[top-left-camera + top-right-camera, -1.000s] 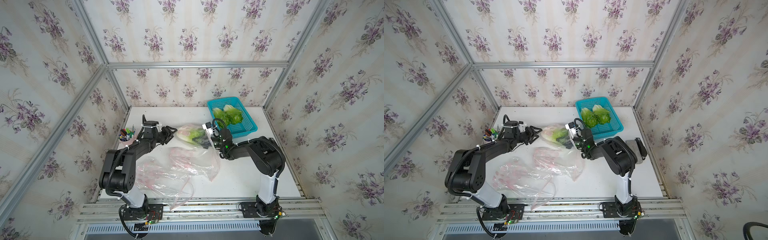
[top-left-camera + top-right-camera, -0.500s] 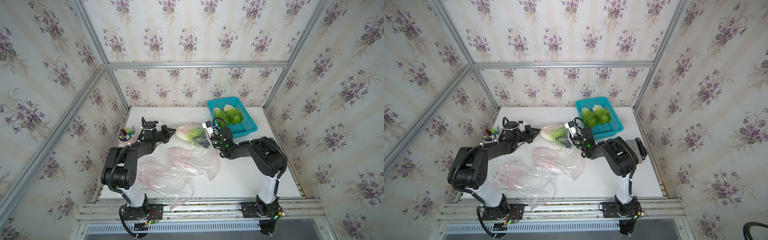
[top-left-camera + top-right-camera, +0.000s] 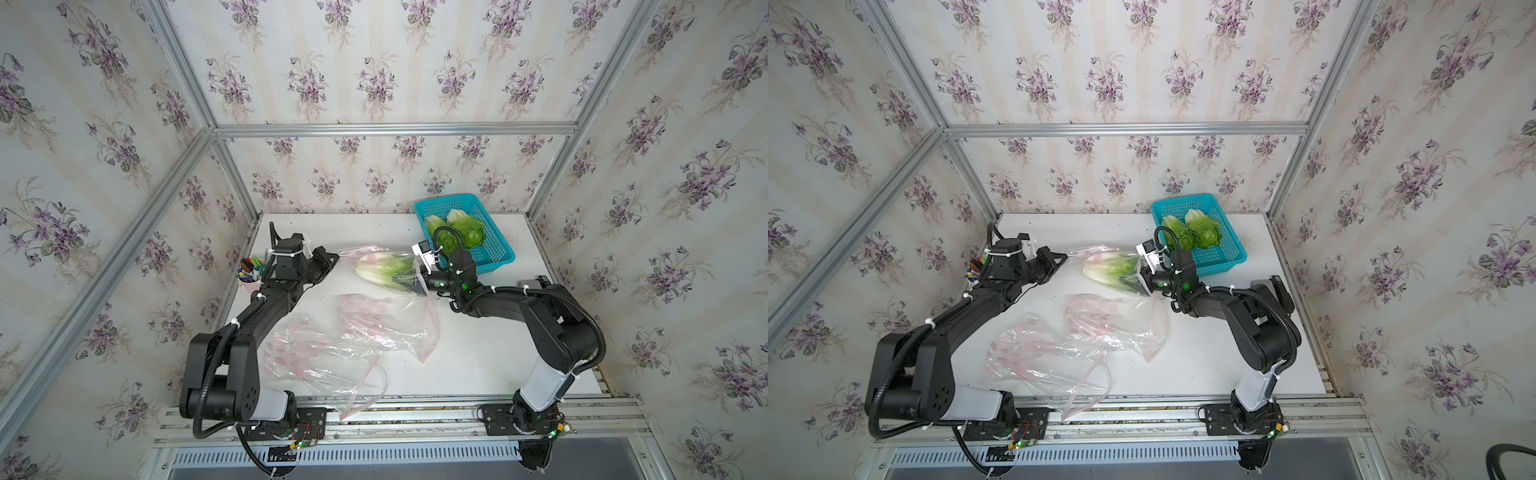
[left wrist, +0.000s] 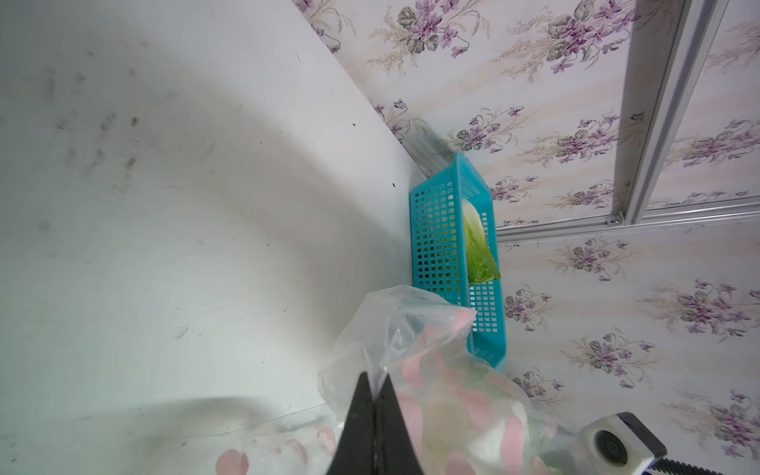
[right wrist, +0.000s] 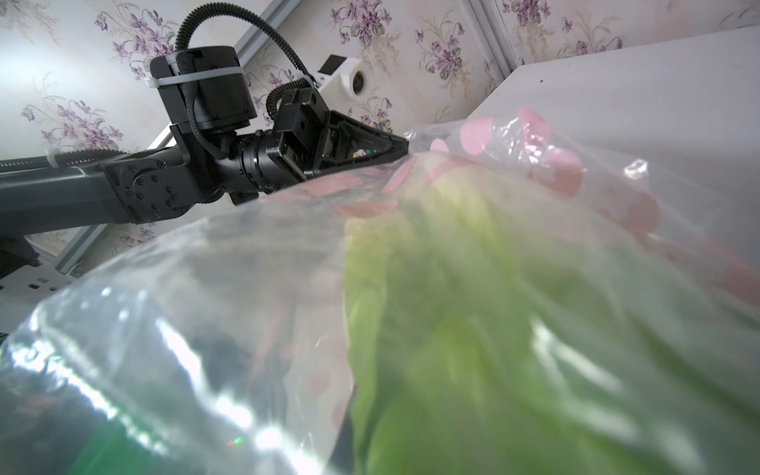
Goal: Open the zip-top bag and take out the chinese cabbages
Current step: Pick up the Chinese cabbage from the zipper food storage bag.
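While left pincer (image 4: 375, 386) clamps the closed end of the slippery bag (image 3: 350, 252) and right pincer reaches inside to the leaves over the worktop (image 3: 478, 353), a light, bruisable cabbage (image 3: 376, 268) lies inside; grasp its firm pale base.

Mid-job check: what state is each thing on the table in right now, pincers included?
left pincer: shut on a corner of the zip-top bag.
right pincer: at the cabbage's leafy end, inside the bag; whether shut, and on what, unclear.
zip-top bag: held by the left pincer; open, with the right pincer inside.
bagged cabbage: inside the bag.
basket cabbages: two, lying in the blue basket.
spare bags: two, empty, crumpled on the table.
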Robot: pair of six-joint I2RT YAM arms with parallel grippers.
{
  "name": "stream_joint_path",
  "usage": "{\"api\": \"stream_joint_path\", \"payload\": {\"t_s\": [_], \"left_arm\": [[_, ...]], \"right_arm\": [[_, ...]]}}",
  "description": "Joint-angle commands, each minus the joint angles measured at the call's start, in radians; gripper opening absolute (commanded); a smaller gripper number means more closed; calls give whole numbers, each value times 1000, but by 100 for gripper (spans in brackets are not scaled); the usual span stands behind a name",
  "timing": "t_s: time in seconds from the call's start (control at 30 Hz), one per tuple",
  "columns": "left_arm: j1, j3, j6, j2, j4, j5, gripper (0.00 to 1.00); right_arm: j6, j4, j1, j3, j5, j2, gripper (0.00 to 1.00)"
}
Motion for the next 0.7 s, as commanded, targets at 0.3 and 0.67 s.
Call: {"api": "stream_joint_path", "payload": {"t_s": [0.3,0.67], "left_arm": [[53,-100,103,-225,-123,-352,0],[82,-119,145,-326,-240,-496,0]], "right_arm": [[-88,-153,-52,-99,92,-209,0],[-244,-411,-90,-120,225,-366,0]]}}
